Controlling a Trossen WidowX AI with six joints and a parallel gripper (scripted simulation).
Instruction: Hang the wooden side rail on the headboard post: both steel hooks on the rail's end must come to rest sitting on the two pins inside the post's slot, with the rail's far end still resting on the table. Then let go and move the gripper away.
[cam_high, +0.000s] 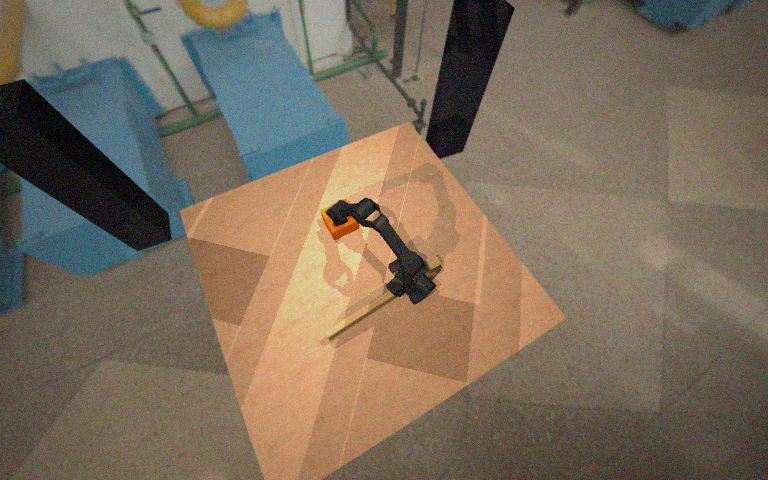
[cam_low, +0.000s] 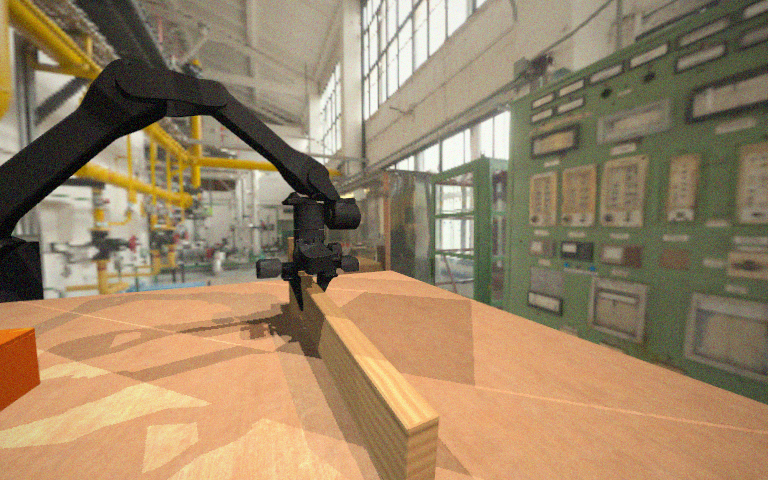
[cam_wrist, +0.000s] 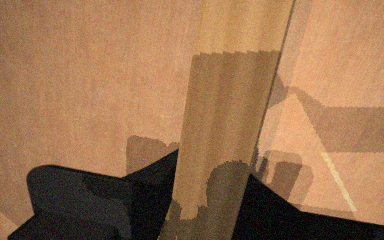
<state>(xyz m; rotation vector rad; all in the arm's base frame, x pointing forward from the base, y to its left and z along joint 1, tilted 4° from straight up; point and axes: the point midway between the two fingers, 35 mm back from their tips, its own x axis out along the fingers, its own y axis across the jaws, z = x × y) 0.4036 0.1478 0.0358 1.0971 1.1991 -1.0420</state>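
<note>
The wooden side rail (cam_high: 362, 318) (cam_low: 376, 367) (cam_wrist: 227, 105) stands on its narrow edge, running from my gripper toward the front in the exterior view. My gripper (cam_low: 311, 291) (cam_wrist: 203, 157) is shut on the rail near its post end, one finger on each side. The headboard post (cam_high: 434, 264) (cam_low: 291, 251) is upright just behind the gripper and mostly covered by it. The hooks, the pins and the slot are hidden, so I cannot tell if the hooks sit on the pins. The underside of the rail's far end is out of frame in the exterior view.
An orange block (cam_high: 345, 229) (cam_low: 16, 362) is on the wooden table (cam_high: 283, 407) (cam_low: 538, 430) by the arm's base. The arm arches from there to the post. Two black columns (cam_high: 470, 73) (cam_high: 73, 164) stand beyond the table's edges in the top view.
</note>
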